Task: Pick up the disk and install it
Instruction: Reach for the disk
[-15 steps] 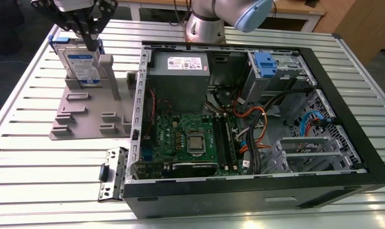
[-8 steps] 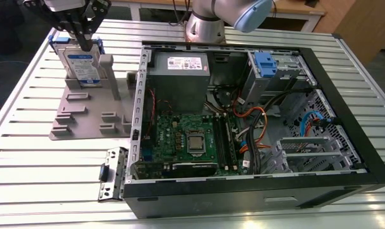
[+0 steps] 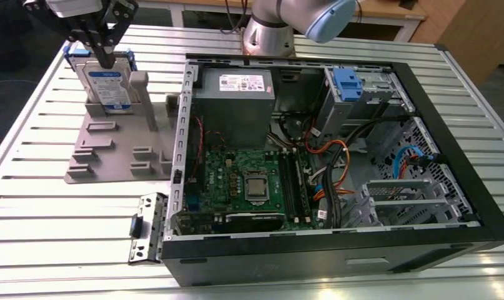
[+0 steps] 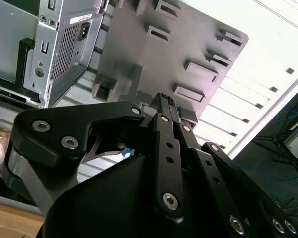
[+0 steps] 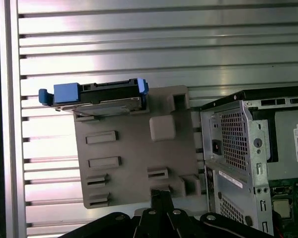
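the table (image 3: 60, 212) is ribbed bare metal with a bright sheen. the holder (image 3: 110, 147), at ten o'clock in the exterior view, is matt grey plastic. the disk (image 3: 106, 87) has a smooth label and a bright blue plastic frame. the gripper (image 3: 107, 61) is matt black.

Your exterior view looks down at a slant from high over the open computer case (image 3: 335, 250) and the grey fixture plate (image 3: 110, 147) beside it. Both wrist views look past the gripper (image 5: 161, 194) at that same plate and the case's rear: the first from overhead, the second close and oblique.
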